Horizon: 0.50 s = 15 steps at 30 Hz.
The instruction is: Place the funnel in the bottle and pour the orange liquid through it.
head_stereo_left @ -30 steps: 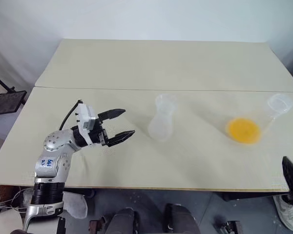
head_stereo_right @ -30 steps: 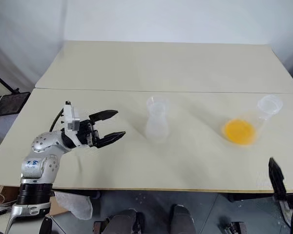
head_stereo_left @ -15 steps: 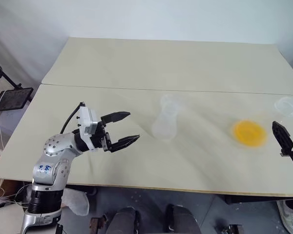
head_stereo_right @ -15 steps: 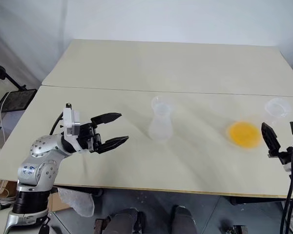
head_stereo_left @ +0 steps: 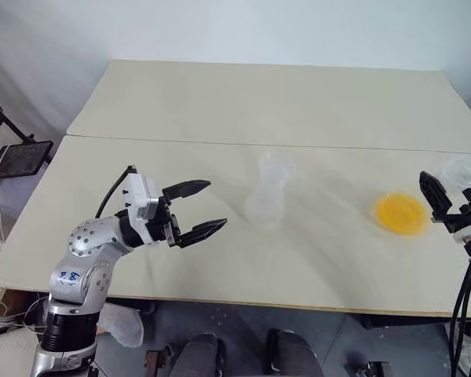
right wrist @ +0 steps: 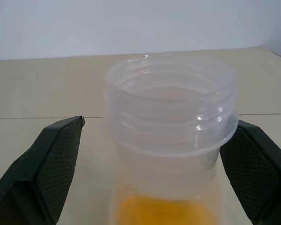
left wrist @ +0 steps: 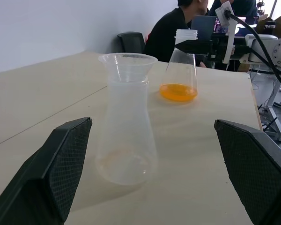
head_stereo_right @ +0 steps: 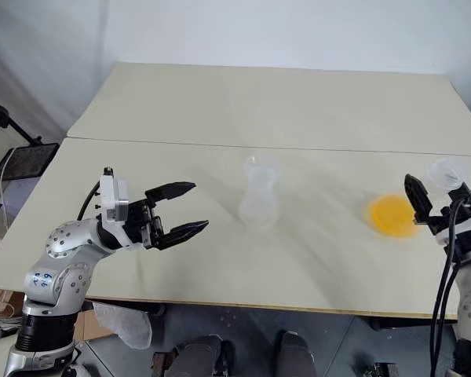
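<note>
Funnel upright in bottle.

You are seeing only one marking: small blue handwriting on a label on the left arm's silver housing, too small to read. Nothing else is carrying any legible text, brand or number.

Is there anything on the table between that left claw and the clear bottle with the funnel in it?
Nothing: in the left wrist view only bare table lies between the open left end effector and the bottle.
</note>
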### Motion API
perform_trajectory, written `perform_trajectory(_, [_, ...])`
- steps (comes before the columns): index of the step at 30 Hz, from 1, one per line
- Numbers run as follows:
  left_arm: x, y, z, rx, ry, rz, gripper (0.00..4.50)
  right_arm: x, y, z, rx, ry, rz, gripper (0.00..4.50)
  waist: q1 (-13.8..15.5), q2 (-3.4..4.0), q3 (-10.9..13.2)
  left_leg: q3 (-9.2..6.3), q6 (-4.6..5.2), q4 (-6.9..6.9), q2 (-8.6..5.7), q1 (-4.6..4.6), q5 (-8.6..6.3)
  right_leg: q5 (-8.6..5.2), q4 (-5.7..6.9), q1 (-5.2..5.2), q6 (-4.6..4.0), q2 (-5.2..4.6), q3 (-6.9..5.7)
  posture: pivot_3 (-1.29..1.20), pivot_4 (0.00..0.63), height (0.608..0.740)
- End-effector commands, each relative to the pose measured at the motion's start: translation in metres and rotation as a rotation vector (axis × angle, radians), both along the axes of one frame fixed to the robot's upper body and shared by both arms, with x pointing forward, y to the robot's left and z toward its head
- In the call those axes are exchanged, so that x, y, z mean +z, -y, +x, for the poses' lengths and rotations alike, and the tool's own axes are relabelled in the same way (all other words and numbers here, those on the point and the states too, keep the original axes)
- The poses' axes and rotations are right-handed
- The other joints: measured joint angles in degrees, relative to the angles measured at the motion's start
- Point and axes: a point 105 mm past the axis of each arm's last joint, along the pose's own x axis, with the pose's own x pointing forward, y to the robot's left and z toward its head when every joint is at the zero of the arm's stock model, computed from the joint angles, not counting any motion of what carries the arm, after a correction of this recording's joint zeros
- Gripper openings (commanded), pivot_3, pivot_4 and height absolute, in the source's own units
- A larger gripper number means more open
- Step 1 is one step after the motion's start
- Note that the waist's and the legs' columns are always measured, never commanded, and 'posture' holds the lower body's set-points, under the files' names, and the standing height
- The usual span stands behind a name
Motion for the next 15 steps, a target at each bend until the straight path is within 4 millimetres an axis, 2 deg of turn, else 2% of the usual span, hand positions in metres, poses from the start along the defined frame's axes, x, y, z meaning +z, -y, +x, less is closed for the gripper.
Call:
perform_trajectory(1, [0.011,0.005,-0.005,-0.032,0.043,-0.003,4.47,0.012,0.001,0.0,-0.011,0.062,-0.018,4.5,0.0,0.0,0.0,0.01,0.0,0.0,0.0,0.0,0.0,0.0,-0.01,0.0,0.0,0.01,-0.02,0.0,0.15,0.74])
perform_trajectory(3, [0.011,0.005,-0.005,-0.034,0.046,0.0,4.47,0.012,0.001,0.001,-0.011,0.063,-0.019,4.5,0.0,0.0,0.0,0.02,-0.01,0.01,0.0,0.0,0.01,0.0,-0.01,0.0,0.0,0.01,-0.03,0.0,0.15,0.74])
perform_trajectory(4, [0.011,0.005,-0.005,-0.035,0.046,0.001,4.49,0.012,0.0,0.002,-0.011,0.064,-0.02,4.32,0.0,0.0,0.0,0.02,-0.01,0.01,0.0,0.0,0.01,0.0,-0.01,0.0,0.0,0.01,-0.03,0.0,0.15,0.74])
perform_trajectory(7, [0.011,0.006,-0.004,-0.036,0.048,0.001,4.5,0.013,-0.001,0.001,-0.012,0.076,-0.018,3.56,0.0,0.0,0.0,0.01,-0.01,0.01,0.0,0.0,0.01,0.0,0.0,0.0,0.0,0.0,-0.03,0.0,0.15,0.74])
perform_trajectory(10, [0.01,0.007,-0.004,-0.037,0.049,0.001,4.5,0.014,-0.004,0.0,-0.001,0.089,-0.025,2.58,-0.1,0.0,0.0,0.03,-0.01,0.0,0.0,0.0,0.01,0.0,-0.01,0.0,0.0,0.0,-0.04,0.0,0.15,0.74])
perform_trajectory(15, [0.01,0.006,-0.002,-0.038,0.053,0.003,4.5,0.036,-0.023,-0.001,0.05,0.166,-0.059,2.48,-0.1,0.04,0.0,0.03,-0.03,0.0,0.02,0.0,0.01,0.0,-0.02,-0.01,0.0,0.03,-0.04,0.0,0.15,0.74])
